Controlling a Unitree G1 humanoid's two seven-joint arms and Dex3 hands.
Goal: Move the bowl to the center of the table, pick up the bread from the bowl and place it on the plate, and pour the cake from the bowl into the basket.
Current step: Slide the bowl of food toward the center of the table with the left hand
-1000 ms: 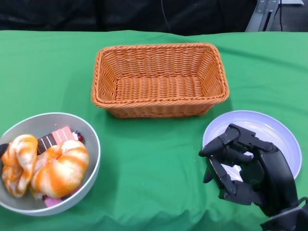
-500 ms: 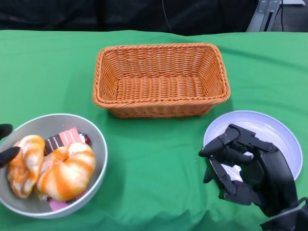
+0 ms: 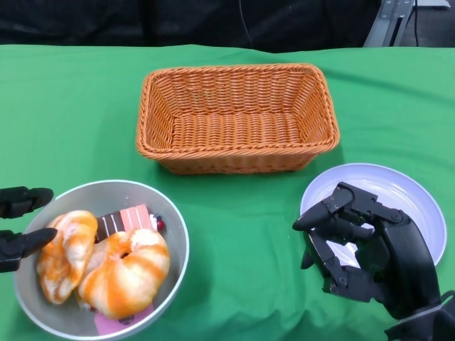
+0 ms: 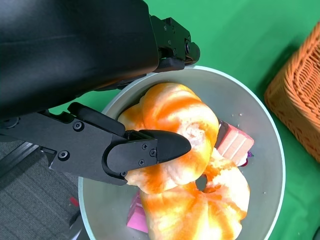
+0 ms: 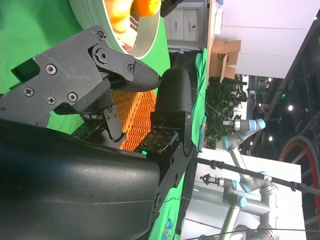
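The grey bowl [image 3: 174, 227] stands at the front left of the green table. It holds two orange-glazed breads [image 3: 128, 273], and a pink and brown cake [image 3: 128, 219] lies behind them. My left hand [image 3: 21, 224] straddles the bowl's left rim, one finger outside and one inside against a bread [image 4: 170, 125]. My right hand [image 3: 366, 249] hovers over the near left part of the white plate [image 3: 412, 195], fingers half bent and apart, holding nothing. The wicker basket [image 3: 234, 117] stands empty at the back centre.
Bare green cloth lies between the bowl, the basket and the plate. The table's far edge runs behind the basket against a dark backdrop. The right wrist view shows the bowl [image 5: 145, 45] and basket [image 5: 135, 115] past my right hand's fingers.
The bowl has slid right and slightly nearer with my left hand on its rim. That hand has come into view at the left edge. The right hand has not moved.
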